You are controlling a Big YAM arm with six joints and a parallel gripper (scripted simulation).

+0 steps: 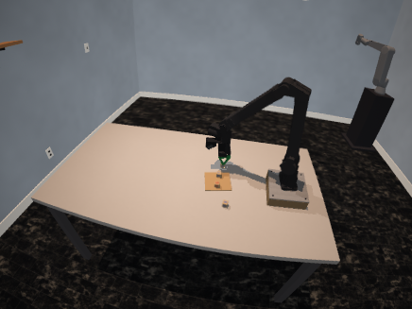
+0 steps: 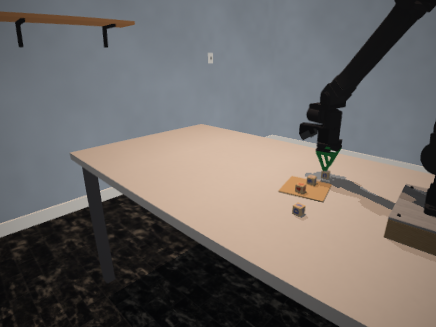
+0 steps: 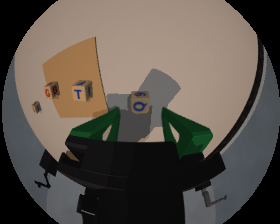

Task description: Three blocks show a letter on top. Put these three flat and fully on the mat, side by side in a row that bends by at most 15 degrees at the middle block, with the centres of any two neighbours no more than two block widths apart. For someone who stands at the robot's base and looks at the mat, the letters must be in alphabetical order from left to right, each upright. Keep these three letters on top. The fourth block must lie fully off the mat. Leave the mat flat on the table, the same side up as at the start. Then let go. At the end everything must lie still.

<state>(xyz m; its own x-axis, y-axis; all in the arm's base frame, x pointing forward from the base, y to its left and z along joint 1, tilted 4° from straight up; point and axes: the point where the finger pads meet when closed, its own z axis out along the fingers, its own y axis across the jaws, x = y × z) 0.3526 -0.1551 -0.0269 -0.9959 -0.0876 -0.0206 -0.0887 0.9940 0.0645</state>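
We see the black arm's tool point(image 1: 224, 163) point(image 2: 326, 170) point(image 3: 140, 111) pointing down, partly open, with nothing in its grip. Just below its fingertips, the Q block point(image 1: 224, 167) point(image 2: 325, 175) point(image 3: 140, 102) rests on the pale worktop point(image 1: 142, 181) point(image 2: 175, 177) point(image 3: 200, 60), off the orange mat point(image 1: 226, 182) point(image 2: 317, 193) point(image 3: 75, 65) but near its edge. In the wrist view, we see this block between the two green fingers.

On the mat, we find the T block point(image 1: 219, 174) point(image 2: 311, 180) point(image 3: 81, 91) nearer the tool, and beyond it, apart, the red-lettered G block point(image 1: 217, 185) point(image 2: 300, 188) point(image 3: 51, 90). The T block stands between Q and G. Past the mat's opposite side, a fourth block point(image 1: 225, 204) point(image 2: 299, 209) point(image 3: 36, 107) sits on the worktop; we cannot read its letter. The arm's shadow falls around the Q block.
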